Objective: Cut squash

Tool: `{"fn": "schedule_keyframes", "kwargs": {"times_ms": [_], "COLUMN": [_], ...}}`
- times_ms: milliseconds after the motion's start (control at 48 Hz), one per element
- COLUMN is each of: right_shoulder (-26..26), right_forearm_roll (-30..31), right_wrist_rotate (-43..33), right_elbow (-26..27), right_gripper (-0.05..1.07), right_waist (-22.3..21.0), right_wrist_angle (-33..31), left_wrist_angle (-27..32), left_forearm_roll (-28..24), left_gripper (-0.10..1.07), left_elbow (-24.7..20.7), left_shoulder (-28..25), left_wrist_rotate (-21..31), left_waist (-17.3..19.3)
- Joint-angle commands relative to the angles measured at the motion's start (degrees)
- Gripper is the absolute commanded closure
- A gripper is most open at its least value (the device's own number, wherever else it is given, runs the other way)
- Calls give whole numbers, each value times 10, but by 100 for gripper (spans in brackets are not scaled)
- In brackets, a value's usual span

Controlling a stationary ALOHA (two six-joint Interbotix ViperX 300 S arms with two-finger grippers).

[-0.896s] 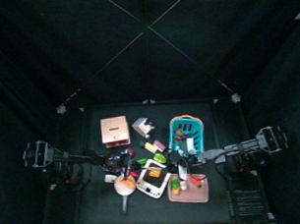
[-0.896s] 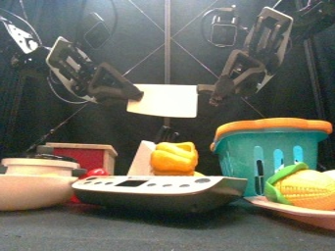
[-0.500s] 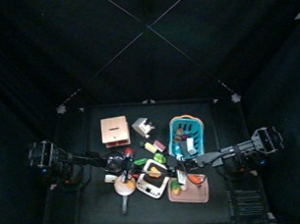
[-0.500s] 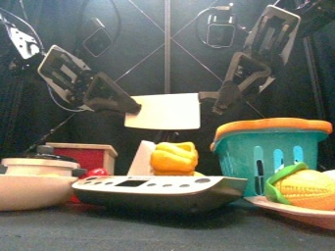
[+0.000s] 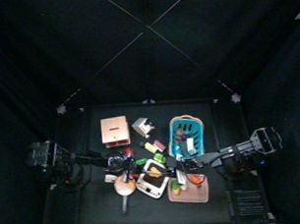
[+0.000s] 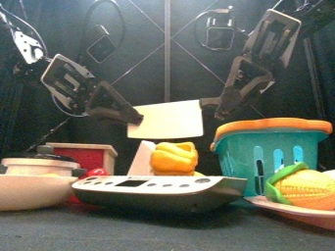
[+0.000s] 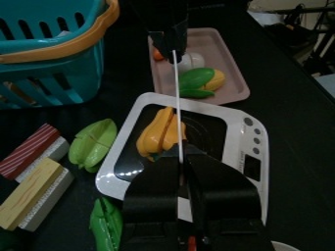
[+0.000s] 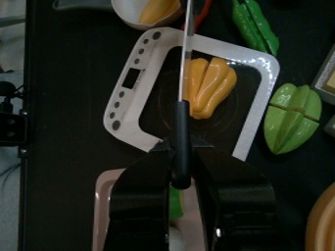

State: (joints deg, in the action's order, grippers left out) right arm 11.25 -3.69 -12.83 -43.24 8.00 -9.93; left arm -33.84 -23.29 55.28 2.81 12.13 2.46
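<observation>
so both arms share one cleaver (image 6: 170,120): left gripper (image 6: 127,111) and right gripper (image 6: 210,106) each have fingers clamped on it, one at either end, blade hanging flat-side to the front camera above the squash (image 6: 174,157). wrist views agree: left fingers closed on the blade end, thin edge running out over the squash (image 7: 160,130); right fingers closed on the handle, blade line crossing the squash (image 8: 210,86).

squash is yellow-orange, lying on the white cooktop (image 6: 155,188) at desk front-centre, between the bowl (image 6: 33,183) and the pink tray (image 6: 295,206) with the corn (image 6: 309,186); teal basket (image 6: 273,147) behind right.

doing it well, my read:
- edge sits clear above the squash, not touching yet. lower both ends at the same rate, else the blade tilts and skids off the rounded skin.
- from the wrist views the edge looks off-centre, near one side of the squash; bring it to the middle.
- the cooktop may rock or slide under load, so press straight down, no sideways drag.
- stop at the cooktop.
</observation>
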Motion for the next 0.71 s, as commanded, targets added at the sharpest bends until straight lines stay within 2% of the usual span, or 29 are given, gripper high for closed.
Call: {"fn": "schedule_keyframes", "kwargs": {"times_ms": [0,396,688], "right_shoulder": [14,20,20], "right_forearm_roll": [2,4,4], "right_wrist_rotate": [3,3,3], "right_elbow": [16,10,9], "right_gripper": [58,58,58], "right_waist": [3,-2,-6], "right_wrist_angle": [2,-1,-1], "left_wrist_angle": [-4,-4,-4], "left_forearm_roll": [0,-1,0], "left_gripper": [59,59,59], "left_elbow": [-17,-23,-24], "left_shoulder": [4,2,-6], "left_wrist_rotate": [-2,-2,-2], "left_waist": [13,33,33]}}
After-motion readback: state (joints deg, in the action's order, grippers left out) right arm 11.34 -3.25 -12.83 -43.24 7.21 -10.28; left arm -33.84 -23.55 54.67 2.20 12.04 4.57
